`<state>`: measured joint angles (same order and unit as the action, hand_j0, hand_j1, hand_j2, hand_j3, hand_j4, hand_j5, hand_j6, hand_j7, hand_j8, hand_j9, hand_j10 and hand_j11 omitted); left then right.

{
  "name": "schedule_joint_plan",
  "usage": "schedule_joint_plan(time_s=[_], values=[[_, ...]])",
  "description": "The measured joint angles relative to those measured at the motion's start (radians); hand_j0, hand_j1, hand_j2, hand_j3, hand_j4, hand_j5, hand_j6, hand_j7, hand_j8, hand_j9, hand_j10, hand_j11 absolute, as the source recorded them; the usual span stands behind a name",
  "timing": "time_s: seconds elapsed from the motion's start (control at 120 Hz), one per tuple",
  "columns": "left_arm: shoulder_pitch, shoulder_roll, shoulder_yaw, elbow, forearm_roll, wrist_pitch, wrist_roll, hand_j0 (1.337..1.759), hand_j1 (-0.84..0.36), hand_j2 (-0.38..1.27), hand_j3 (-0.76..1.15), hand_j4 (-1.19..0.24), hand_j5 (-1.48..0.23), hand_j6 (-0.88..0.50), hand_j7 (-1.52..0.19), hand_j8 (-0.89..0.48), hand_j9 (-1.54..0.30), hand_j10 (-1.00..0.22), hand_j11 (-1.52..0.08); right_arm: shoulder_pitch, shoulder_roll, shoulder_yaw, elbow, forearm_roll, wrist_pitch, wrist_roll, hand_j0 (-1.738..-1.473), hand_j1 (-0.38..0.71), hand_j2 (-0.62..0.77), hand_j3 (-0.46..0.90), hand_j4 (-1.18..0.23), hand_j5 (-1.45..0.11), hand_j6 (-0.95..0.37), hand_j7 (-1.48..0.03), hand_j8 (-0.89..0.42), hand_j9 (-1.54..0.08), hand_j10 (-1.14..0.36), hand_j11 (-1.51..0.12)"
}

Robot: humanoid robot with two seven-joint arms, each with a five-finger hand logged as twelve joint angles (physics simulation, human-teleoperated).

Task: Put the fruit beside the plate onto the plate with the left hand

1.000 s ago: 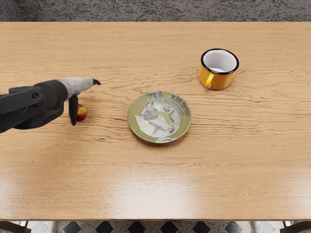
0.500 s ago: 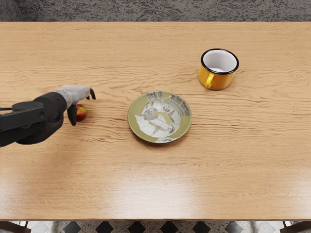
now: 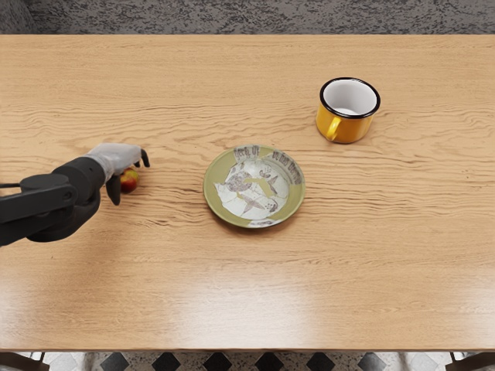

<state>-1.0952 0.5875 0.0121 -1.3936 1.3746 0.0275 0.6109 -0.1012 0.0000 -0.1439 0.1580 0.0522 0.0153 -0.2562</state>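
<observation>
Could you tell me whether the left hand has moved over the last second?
Yes: the left hand has dropped closer to the fruit, drawing slightly away from the plate.

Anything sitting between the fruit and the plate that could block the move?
Nothing visible does. Only bare table lies between the fruit and the plate; the yellow mug stands well off that path, beyond the plate.

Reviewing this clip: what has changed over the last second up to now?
The left hand has moved down and slightly left in the picture, closing in over the fruit; whether it grips it yet cannot be told. The fruit lies where it was on the table, left of the plate. Plate and yellow mug have not moved.
</observation>
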Motion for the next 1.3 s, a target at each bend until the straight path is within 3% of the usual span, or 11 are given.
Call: schedule_joint_plan(time_s=[0.858, 1.142, 1.3], values=[[0.014, 0.001, 0.000, 0.003, 0.011, 0.006, 0.000, 1.658, -0.27, 0.14, 0.00, -0.54, -0.69, -0.52, -0.70, -0.51, -0.70, -0.54, -0.70, 0.000, 0.000, 0.001, 0.000, 0.000, 0.000, 0.000, -1.658, -0.35, 0.00, 0.00, 0.00, 0.00, 0.00, 0.00, 0.00, 0.00, 0.00, 0.00], [0.014, 0.000, -0.001, 0.004, 0.007, 0.008, 0.000, 1.651, -0.29, 0.23, 0.00, -0.69, -0.92, -0.45, -0.93, -0.44, -0.94, -0.69, -0.94, 0.000, 0.000, 0.001, 0.000, 0.000, 0.000, 0.000, -1.658, -0.35, 0.00, 0.00, 0.00, 0.00, 0.00, 0.00, 0.00, 0.00, 0.00, 0.00], [0.005, -0.001, -0.003, 0.009, -0.001, 0.004, 0.000, 1.651, -0.34, 0.31, 0.00, -0.68, -1.00, -0.39, -0.99, -0.39, -0.99, -0.72, -0.99, 0.000, 0.000, 0.001, 0.000, 0.001, 0.000, 0.000, -1.658, -0.35, 0.00, 0.00, 0.00, 0.00, 0.00, 0.00, 0.00, 0.00, 0.00, 0.00]])
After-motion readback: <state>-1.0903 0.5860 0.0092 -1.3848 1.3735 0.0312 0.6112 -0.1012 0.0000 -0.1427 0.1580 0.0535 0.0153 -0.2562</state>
